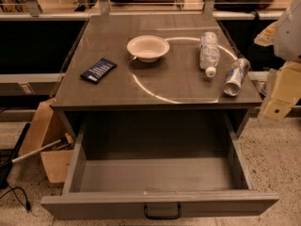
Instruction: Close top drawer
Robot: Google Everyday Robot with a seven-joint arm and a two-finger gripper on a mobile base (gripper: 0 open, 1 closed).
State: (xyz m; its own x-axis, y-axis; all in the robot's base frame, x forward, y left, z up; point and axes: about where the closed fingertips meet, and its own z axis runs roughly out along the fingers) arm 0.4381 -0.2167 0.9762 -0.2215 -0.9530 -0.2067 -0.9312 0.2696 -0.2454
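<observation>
The top drawer (160, 204) is pulled far out of the grey cabinet toward the camera. Its flat grey front fills the bottom of the camera view, with a small black handle (162, 212) at its centre. Its deep grey box (157, 173) is open and holds nothing. My gripper (278, 95) shows as a white and cream part at the right edge. It is beside the cabinet top's front right corner, above and to the right of the drawer, and touches neither the drawer nor the handle.
On the cabinet top (164, 86) lie a white bowl (148, 47), a plastic bottle on its side (209, 52), a can on its side (236, 76) and a dark blue packet (98, 70). A cardboard box (47, 145) and cables (14, 185) lie on the floor at left.
</observation>
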